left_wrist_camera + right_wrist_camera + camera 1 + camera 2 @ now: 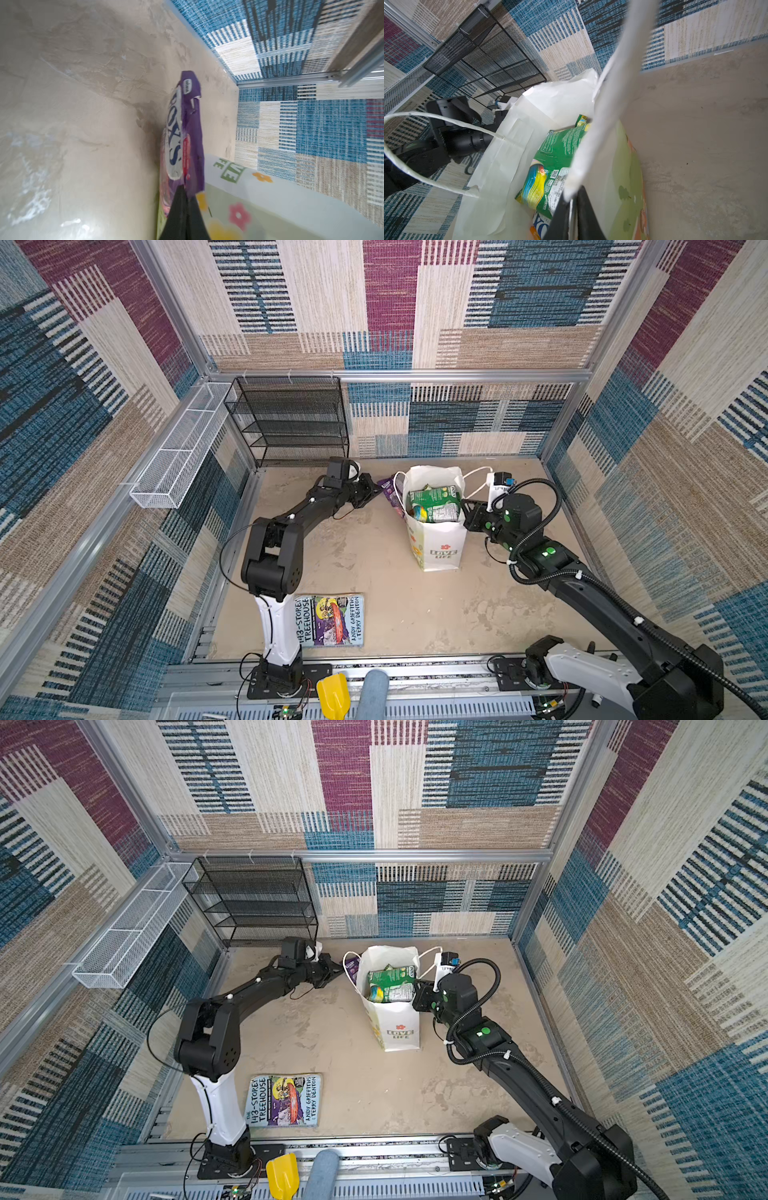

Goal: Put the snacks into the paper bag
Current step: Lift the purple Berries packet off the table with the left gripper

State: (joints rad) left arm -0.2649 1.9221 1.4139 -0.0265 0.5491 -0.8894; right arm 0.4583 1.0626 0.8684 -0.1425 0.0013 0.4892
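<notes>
The white paper bag point(436, 545) point(397, 1029) stands upright at the back middle, its "LOVE LIFE" print facing front. Green snacks point(436, 504) point(560, 149) lie inside it, with another packet under them. My left gripper point(376, 489) point(187, 193) is shut on a purple FOX'S snack packet point(390, 489) point(352, 968) point(187, 128), held just beside the bag's left wall point(270, 197). My right gripper point(467, 510) point(574, 199) is shut on the bag's right rim point(612, 104), one finger inside and one outside.
A "143-Storey Treehouse" book point(330, 620) lies flat near the front by the left arm's base. A black mesh rack point(291, 418) and a white mesh basket point(183, 452) stand at the back left. A yellow scoop point(332, 695) sits on the front rail.
</notes>
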